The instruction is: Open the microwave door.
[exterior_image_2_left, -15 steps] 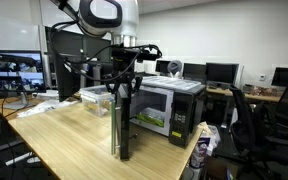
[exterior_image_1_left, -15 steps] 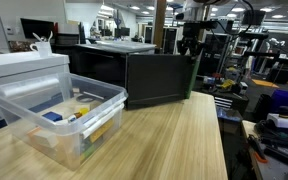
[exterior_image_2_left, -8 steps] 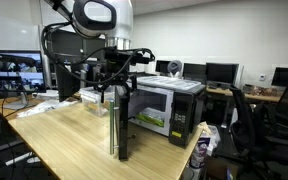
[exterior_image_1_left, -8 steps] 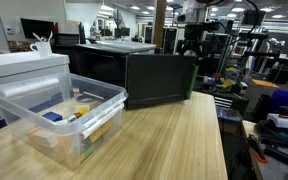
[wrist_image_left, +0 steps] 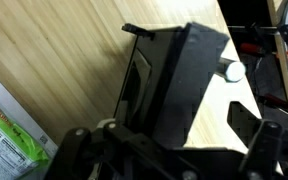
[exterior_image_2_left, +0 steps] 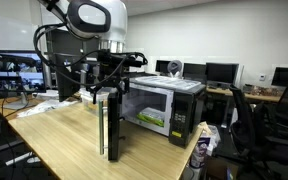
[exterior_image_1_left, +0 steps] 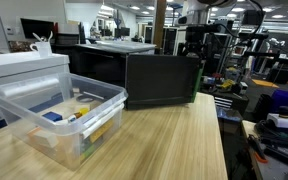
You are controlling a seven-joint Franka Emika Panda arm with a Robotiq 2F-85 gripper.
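Microwave [exterior_image_2_left: 172, 104]: black box standing on the wooden surface [exterior_image_1_left: 174, 140], at its far end.
Microwave door [exterior_image_1_left: 162, 80]: swung wide open, upright, glossy black face, green strip down its free edge.
Gripper [exterior_image_2_left: 106, 88]: just above the door's top outer corner.
Fingers [wrist_image_left: 76, 148]: released and spread wide in the wrist view, the door's top edge between them.
Clear bin [exterior_image_1_left: 54, 115]: on the surface near the open door, small items inside.
White appliance [exterior_image_1_left: 24, 68]: just behind the bin.

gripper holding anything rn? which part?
Nothing clamped, as far as shows. In the wrist view the gripper stands open astride the top edge of the microwave door; contact cannot be told.
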